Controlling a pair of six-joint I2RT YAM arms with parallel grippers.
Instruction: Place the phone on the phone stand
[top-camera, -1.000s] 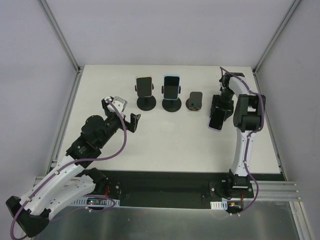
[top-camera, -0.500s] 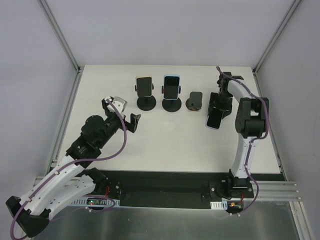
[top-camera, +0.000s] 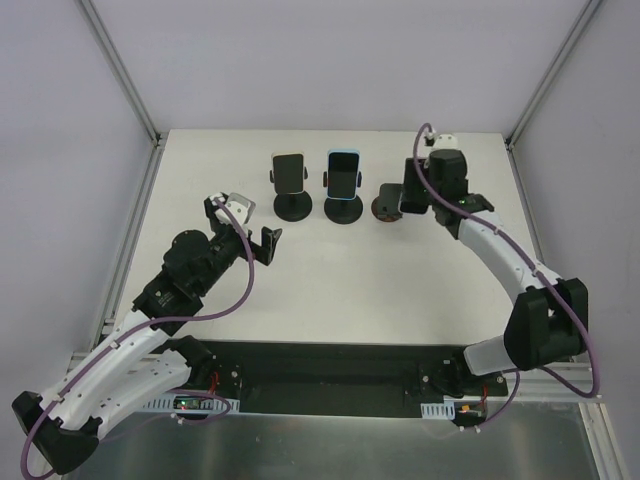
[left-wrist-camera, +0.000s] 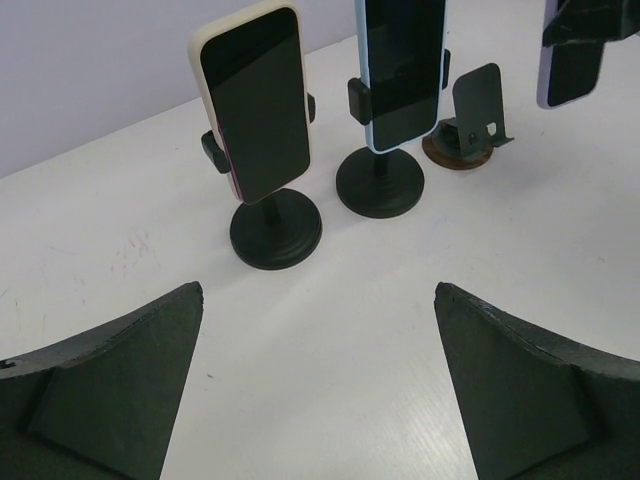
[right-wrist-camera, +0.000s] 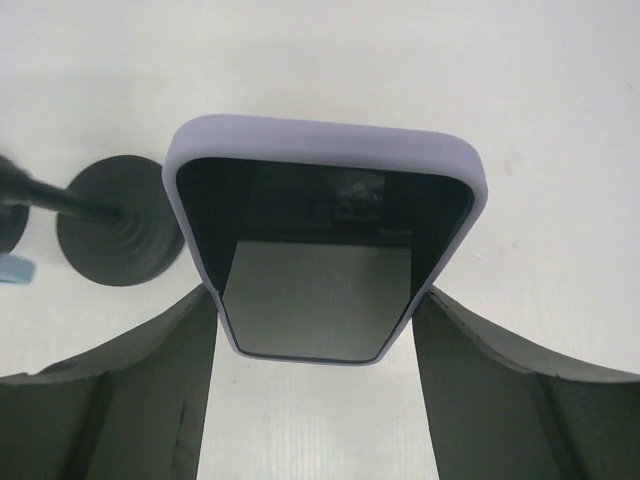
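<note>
The phone (right-wrist-camera: 322, 245), in a lavender case with a dark screen, is clamped by its long sides between my right gripper's fingers (right-wrist-camera: 150, 370). My right gripper (top-camera: 411, 193) holds it in the air just right of the phone stand (top-camera: 388, 203). The left wrist view shows the phone (left-wrist-camera: 572, 62) raised above and to the right of that stand (left-wrist-camera: 470, 128), a small dark plate on a round brown base, with nothing on it. My left gripper (top-camera: 263, 245) hangs open and empty over the table's left middle.
A white-cased phone (top-camera: 290, 171) and a blue-cased phone (top-camera: 343, 171) sit clamped on two black pedestal stands left of the small stand. The blue phone's round base (right-wrist-camera: 118, 235) lies close to the left of the held phone.
My right arm swung left and toward the back, carrying the phone from the table's right side to just beside the small stand. The left arm has not moved.
</note>
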